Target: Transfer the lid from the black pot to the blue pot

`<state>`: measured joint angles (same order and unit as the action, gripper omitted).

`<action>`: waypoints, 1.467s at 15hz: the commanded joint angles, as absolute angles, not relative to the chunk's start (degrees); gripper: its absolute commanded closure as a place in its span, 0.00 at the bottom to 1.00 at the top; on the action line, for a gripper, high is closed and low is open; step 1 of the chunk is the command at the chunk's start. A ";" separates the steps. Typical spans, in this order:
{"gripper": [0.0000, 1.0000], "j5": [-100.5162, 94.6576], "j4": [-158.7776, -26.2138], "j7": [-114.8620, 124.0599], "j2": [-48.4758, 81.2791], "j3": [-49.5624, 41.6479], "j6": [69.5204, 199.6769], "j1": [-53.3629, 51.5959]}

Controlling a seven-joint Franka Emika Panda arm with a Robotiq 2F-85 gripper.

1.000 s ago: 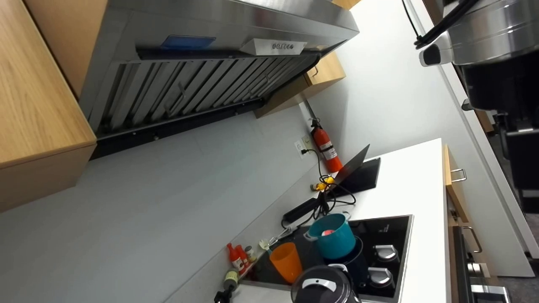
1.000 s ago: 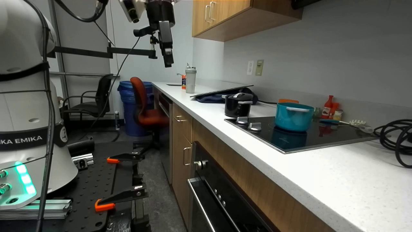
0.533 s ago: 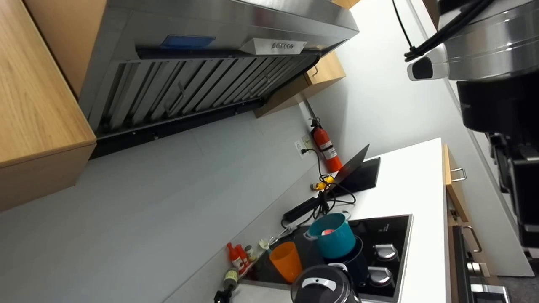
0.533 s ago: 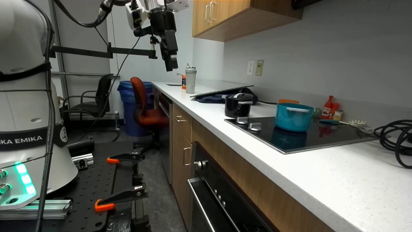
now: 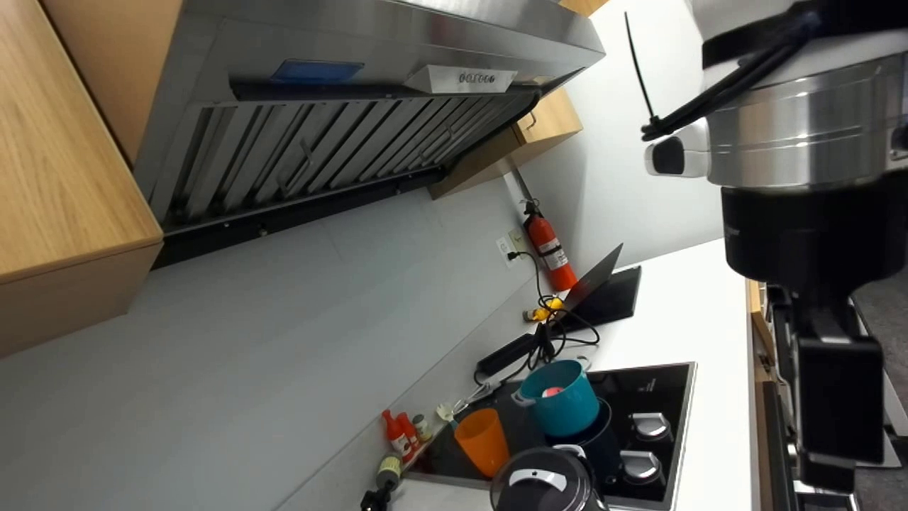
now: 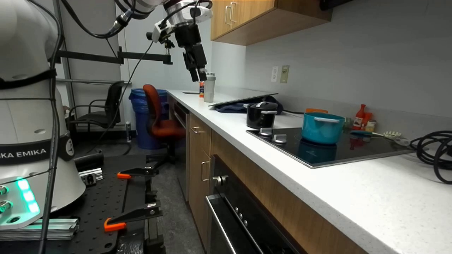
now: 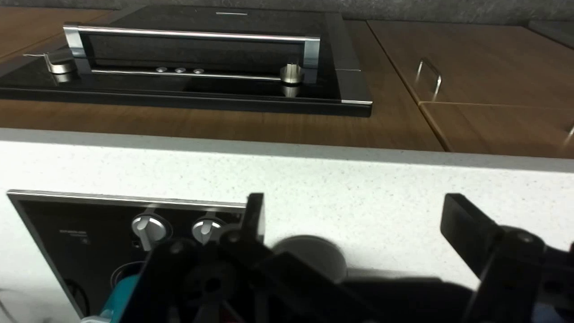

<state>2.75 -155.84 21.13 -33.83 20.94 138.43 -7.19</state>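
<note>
Exterior view: the lid (image 6: 265, 105) is seated on the black pot (image 6: 259, 119), just beside the cooktop (image 6: 349, 151) where the blue pot (image 6: 322, 129) is set. Counter (image 7: 314, 181) is seen along the cooktop's front edge. Higher than the cooktop, the gripper (image 7: 354, 217) is held, 2 jaws parted.
</note>
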 commanded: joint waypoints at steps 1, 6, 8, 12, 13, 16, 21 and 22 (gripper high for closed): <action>0.00 1.99 -155.41 21.62 -33.03 20.02 138.37 -8.04; 0.00 1.87 -154.99 22.31 -31.94 20.26 139.14 -7.72; 0.00 0.69 -154.62 23.29 -30.42 20.85 140.99 -6.41; 0.00 -3.20 -153.16 24.62 -26.27 21.49 145.97 -3.53; 0.00 -4.40 -152.71 25.11 -25.11 21.59 147.30 -2.73; 0.00 -8.53 -150.84 27.08 -20.88 22.01 151.74 0.29; 0.00 -13.95 -146.17 31.01 -14.16 22.32 156.33 3.42; 0.00 -15.12 -145.09 31.95 -12.79 22.34 157.01 3.67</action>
<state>-11.22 -149.26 28.02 -17.81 21.21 154.56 1.68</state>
